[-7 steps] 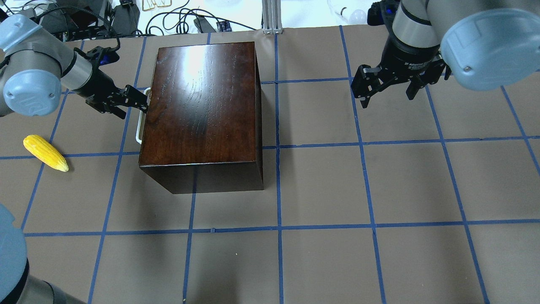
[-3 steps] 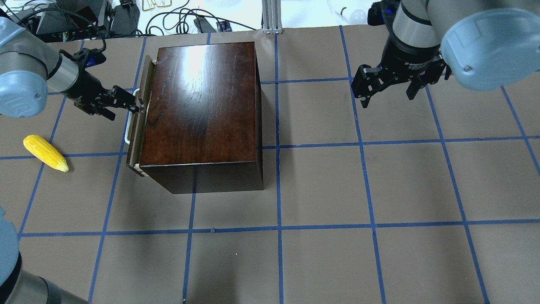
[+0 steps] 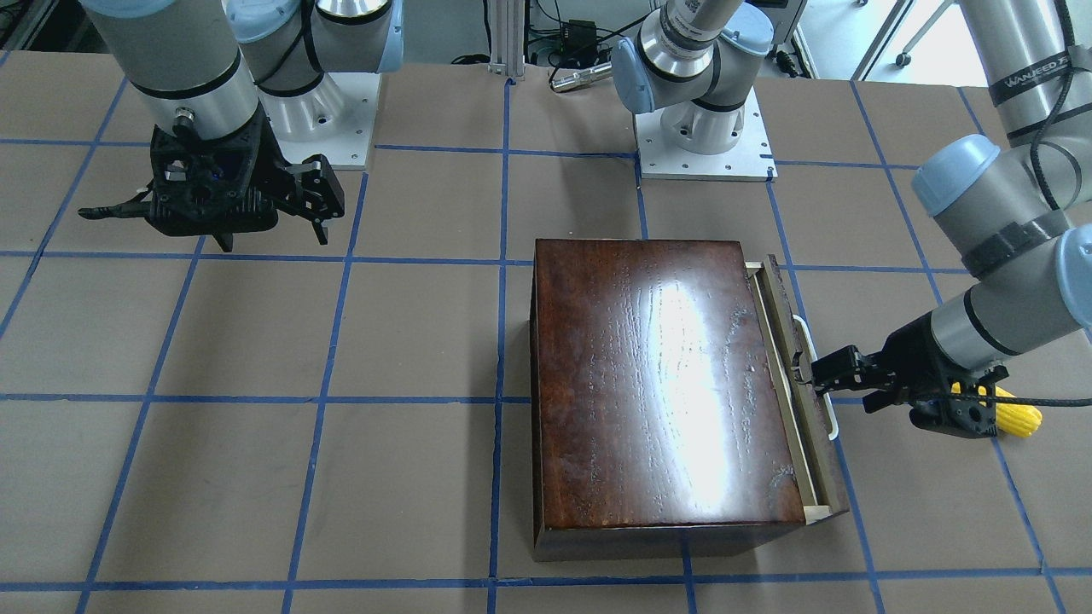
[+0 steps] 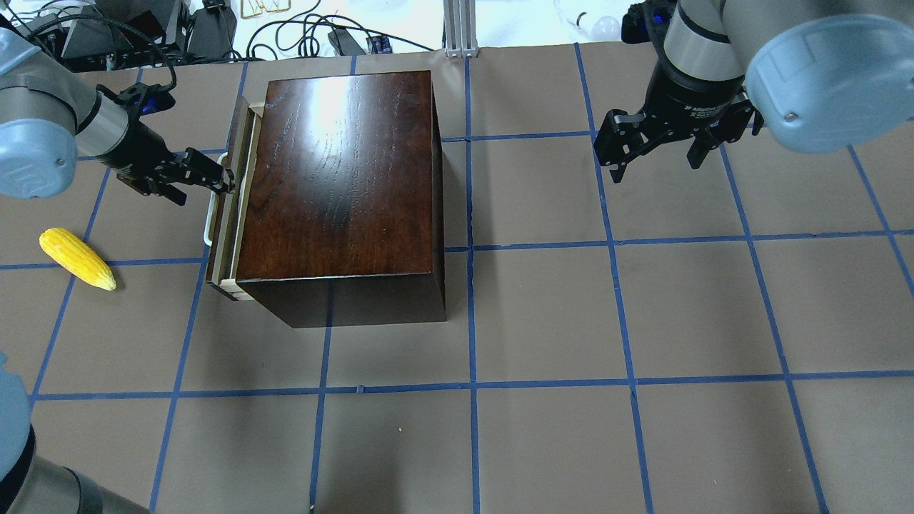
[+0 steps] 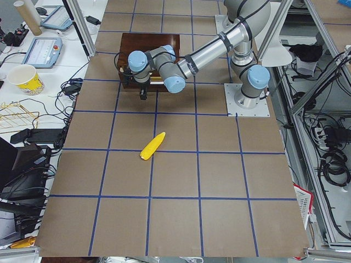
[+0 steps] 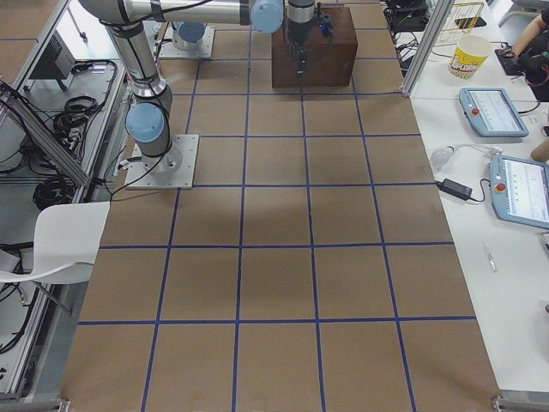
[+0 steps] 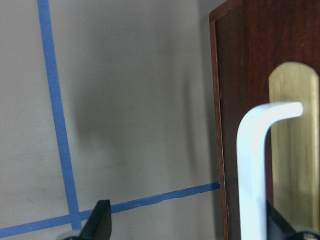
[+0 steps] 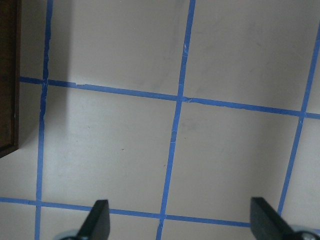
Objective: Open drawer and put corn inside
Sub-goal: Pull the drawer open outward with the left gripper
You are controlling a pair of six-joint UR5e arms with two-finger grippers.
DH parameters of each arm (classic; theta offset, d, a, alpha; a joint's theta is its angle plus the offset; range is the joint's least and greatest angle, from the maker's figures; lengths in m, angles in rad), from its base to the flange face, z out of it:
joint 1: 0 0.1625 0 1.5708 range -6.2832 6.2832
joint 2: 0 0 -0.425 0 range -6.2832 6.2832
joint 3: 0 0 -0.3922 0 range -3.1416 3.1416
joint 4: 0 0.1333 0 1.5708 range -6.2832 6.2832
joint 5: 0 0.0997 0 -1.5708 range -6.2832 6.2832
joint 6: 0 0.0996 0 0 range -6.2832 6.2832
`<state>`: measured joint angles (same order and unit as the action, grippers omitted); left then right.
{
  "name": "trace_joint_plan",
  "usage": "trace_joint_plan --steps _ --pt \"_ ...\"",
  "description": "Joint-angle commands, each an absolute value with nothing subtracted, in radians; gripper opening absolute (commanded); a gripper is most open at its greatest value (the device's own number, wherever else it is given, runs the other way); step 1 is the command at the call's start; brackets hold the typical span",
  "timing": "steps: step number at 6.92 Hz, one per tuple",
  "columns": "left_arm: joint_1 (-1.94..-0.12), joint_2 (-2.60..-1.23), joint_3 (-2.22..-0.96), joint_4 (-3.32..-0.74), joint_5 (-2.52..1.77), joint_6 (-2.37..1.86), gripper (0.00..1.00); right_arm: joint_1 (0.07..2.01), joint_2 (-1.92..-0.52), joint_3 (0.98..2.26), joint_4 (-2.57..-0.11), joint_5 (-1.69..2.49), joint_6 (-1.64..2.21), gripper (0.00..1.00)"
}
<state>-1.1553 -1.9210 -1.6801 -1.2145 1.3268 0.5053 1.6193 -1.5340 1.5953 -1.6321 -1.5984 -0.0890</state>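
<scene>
The drawer (image 4: 226,214) stands a little way out of the left side of the dark wooden box (image 4: 343,171), with a strip of its pale rim showing. My left gripper (image 4: 227,178) is open at the white bar handle (image 4: 208,227). In the left wrist view the handle (image 7: 255,165) sits between the spread fingers, close to the right one. The yellow corn (image 4: 77,258) lies on the table left of the drawer, apart from it; it also shows in the exterior left view (image 5: 152,146). My right gripper (image 4: 657,163) is open and empty, high over the back right.
Brown table paper with a blue tape grid (image 4: 471,246) covers the table. Cables and gear lie beyond the far edge (image 4: 300,28). In the front-facing view the corn (image 3: 1019,416) is partly hidden behind my left wrist.
The drawer has gone from shut to a little way out. My left gripper moved left with the handle. The corn and the right arm have not moved.
</scene>
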Motion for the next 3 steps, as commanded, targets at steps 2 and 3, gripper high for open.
trace_joint_plan --steps 2,3 --pt "-1.121 -1.919 -1.680 -1.218 1.330 0.543 1.00 1.621 -1.534 1.595 -1.632 -1.598 -0.089 1.00" --pt "-1.121 -1.919 -1.678 -1.221 1.327 0.543 1.00 1.621 -1.534 1.595 -1.632 -1.598 -0.089 1.00"
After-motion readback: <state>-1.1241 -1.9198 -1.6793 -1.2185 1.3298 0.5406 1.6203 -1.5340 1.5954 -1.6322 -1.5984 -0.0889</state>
